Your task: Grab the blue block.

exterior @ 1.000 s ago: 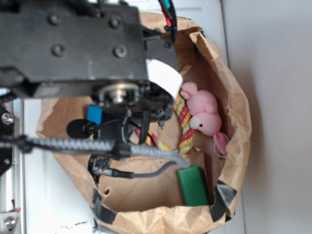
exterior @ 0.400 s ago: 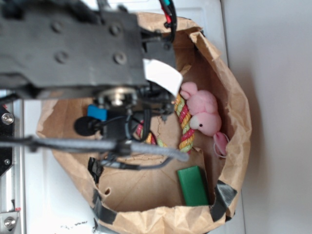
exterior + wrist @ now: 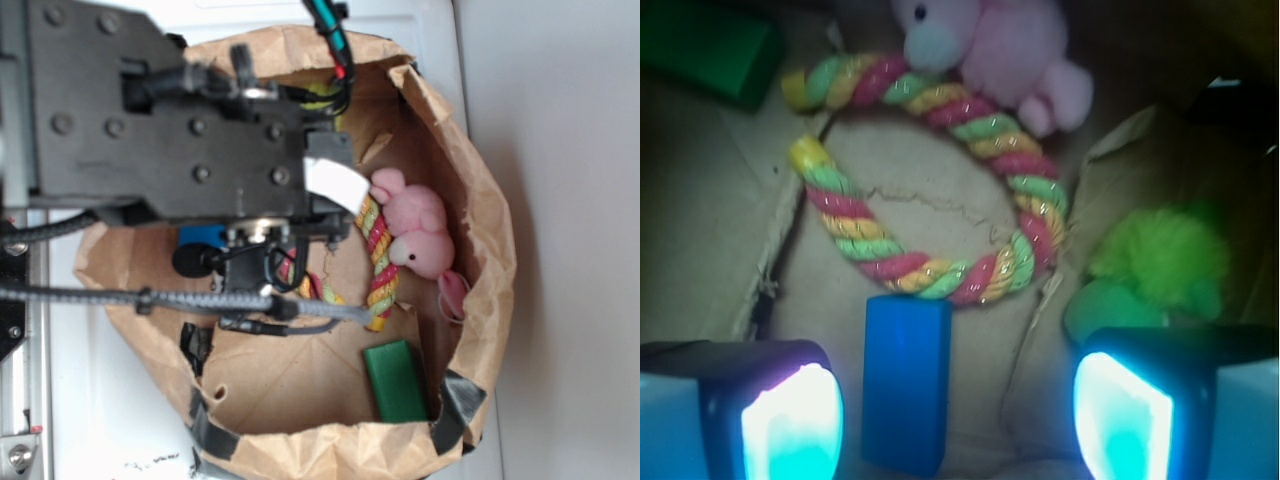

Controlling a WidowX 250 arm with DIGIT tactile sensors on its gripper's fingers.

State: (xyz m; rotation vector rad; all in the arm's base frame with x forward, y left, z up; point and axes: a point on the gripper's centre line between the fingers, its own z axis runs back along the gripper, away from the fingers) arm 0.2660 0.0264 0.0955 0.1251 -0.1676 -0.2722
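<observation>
Lowered claw [image 3: 955,420] brackets smooth bright blue block [image 3: 905,380].

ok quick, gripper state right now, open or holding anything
Gripper: open and holding nothing. The blue block lies on the bag floor between the fingers, nearer the one on the left of the wrist view.

one blue block [image 3: 905,382], one green block [image 3: 396,380], one rope ring [image 3: 930,180], one pink plush rabbit [image 3: 985,50], one fuzzy green toy [image 3: 1150,270], one paper bag [image 3: 480,250].
</observation>
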